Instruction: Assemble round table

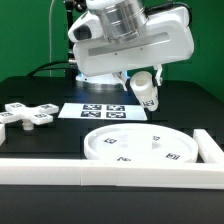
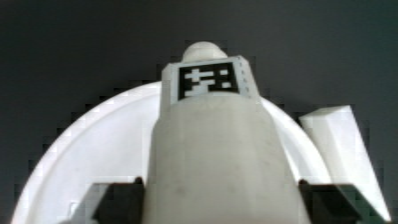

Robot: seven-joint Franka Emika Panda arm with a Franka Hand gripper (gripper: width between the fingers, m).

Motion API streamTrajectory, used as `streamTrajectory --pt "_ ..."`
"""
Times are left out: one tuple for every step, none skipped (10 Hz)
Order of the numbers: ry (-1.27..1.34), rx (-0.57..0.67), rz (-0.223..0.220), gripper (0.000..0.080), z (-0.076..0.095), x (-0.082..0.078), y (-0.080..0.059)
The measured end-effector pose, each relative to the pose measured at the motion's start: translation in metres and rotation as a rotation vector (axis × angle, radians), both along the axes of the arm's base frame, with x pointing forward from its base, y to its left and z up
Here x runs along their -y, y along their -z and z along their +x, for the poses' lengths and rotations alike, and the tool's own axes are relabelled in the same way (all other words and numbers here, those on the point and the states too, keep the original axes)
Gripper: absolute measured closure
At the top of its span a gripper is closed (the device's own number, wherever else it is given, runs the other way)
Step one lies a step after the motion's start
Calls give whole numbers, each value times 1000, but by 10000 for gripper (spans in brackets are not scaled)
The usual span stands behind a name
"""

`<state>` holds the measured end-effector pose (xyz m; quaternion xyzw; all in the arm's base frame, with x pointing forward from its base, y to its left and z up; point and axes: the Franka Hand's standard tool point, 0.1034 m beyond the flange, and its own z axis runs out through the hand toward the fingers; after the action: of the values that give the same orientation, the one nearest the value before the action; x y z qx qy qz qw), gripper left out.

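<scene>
My gripper (image 1: pixel 143 86) is shut on the short cylindrical post (image 1: pixel 147 93) and holds it in the air above the far edge of the large rimmed disc (image 1: pixel 140 146). The disc lies flat on the black table near the front rail, markers up. In the wrist view the post (image 2: pixel 214 140) fills the middle between the dark fingers (image 2: pixel 111 203), its marker facing the camera, with the disc (image 2: pixel 98 140) behind it. The cross-shaped piece (image 1: pixel 24 115) lies on the table at the exterior view's left, apart from the disc.
The marker board (image 1: pixel 100 112) lies flat behind the disc, under the arm. A long white border rail (image 1: pixel 110 175) runs along the front. Another rail piece (image 1: pixel 207 148) stands at the exterior view's right, beside the disc.
</scene>
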<state>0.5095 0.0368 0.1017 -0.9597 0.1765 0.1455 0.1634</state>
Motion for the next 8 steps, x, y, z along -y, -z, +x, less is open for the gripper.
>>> streamTrajectory --pt "7 41 -24 390 1 1 1" --pt "-45 134 -63 390 10 6 1" --pt "-131 233 -103 390 20 13 -5" --pt "-174 316 -131 390 31 18 -11" --pt "-213 402 -167 390 40 19 -13" --pt "-277 462 -193 390 44 16 -15" --pt "-233 540 -239 390 48 22 -15" --pt "-225 595 -282 390 46 28 -13"
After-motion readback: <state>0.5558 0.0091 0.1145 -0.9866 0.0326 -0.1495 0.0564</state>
